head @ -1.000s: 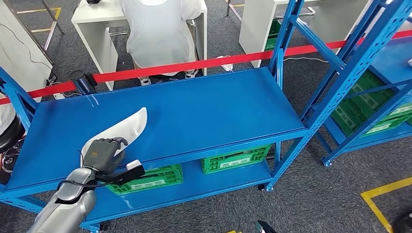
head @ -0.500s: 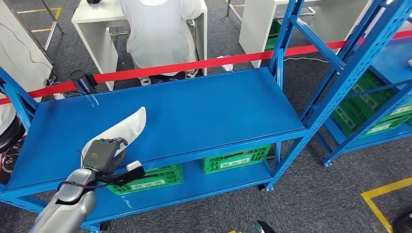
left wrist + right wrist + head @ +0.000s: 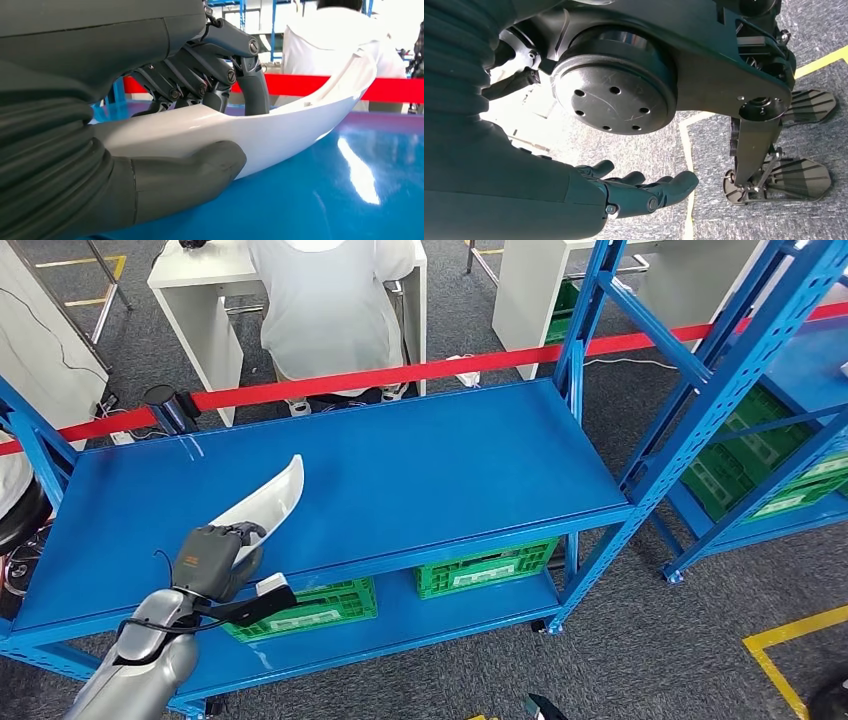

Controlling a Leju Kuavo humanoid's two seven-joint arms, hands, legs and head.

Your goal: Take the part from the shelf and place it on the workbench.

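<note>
While gripping part (image 3: 262, 508), left hand (image 3: 212, 558)

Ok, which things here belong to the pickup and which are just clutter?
Job:
white part
left hand, gripping it
blue shelf, under it

Lying about:
green crates on the lower level
red barrier tape
person behind
right hand, holding nothing

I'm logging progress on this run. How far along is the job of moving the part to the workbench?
Done: the left hand has the white part gripped, thumb below and fingers over its edge. In hand: the lift; the part's far end is tilted up off the blue shelf, though whether the gripped end is clear I cannot tell. Left: carrying it away and setting it on the workbench. The right hand hangs open by the floor.
</note>
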